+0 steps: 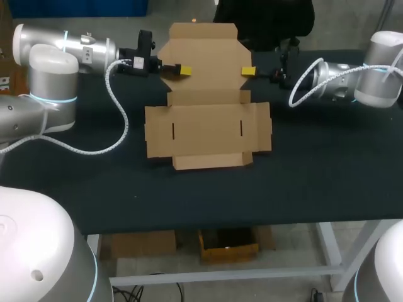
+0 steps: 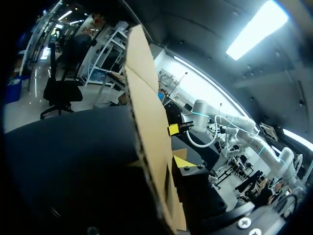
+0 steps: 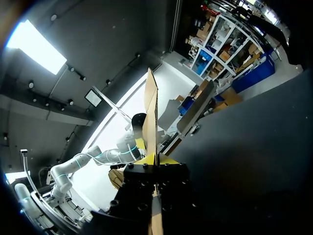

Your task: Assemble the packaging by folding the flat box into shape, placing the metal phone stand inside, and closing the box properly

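- The far flap of the box [image 1: 208, 126] is between the left claw's open fingers and pinched by the right claw [image 1: 248, 72].
- Both sides should be lifted together.

Flat box [image 2: 149, 127] edge-on, its near end cut off at the edge, left fingers [image 2: 182, 161] partly hidden behind it
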### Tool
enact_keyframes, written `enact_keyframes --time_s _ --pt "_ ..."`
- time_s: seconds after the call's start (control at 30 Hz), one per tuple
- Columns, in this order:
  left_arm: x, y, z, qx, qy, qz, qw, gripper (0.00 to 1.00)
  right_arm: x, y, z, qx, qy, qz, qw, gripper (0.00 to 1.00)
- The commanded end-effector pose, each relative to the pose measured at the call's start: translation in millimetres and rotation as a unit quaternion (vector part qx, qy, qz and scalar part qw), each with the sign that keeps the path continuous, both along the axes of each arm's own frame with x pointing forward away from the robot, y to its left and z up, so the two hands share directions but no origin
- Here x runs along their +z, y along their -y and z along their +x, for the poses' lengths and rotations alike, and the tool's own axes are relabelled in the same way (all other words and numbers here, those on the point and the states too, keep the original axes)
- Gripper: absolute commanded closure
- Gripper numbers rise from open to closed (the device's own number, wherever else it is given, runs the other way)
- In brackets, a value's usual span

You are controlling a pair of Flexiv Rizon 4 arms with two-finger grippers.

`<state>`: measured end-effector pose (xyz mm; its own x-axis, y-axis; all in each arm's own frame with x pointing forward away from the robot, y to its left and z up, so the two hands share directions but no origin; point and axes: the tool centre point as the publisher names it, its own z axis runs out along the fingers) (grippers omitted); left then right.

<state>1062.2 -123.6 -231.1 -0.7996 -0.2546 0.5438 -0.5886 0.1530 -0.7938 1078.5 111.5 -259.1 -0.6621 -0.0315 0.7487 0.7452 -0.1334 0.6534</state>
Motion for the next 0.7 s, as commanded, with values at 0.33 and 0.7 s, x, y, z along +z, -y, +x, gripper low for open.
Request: enact_keyframes --time_s 0.33,0.7 --pt "-0.1 2.0 -0.9 -0.008 0.005 -0.008 1.000 0.75 -2.0 1.1 2.4 0.016 0.009 0.027 0.999 1.00" --pt "2.2 4.9 -2.8 -0.012 0.011 -0.012 1.000 1.00 -0.8 0.3 0.5 0.017 0.013 0.029 0.999 1.00"
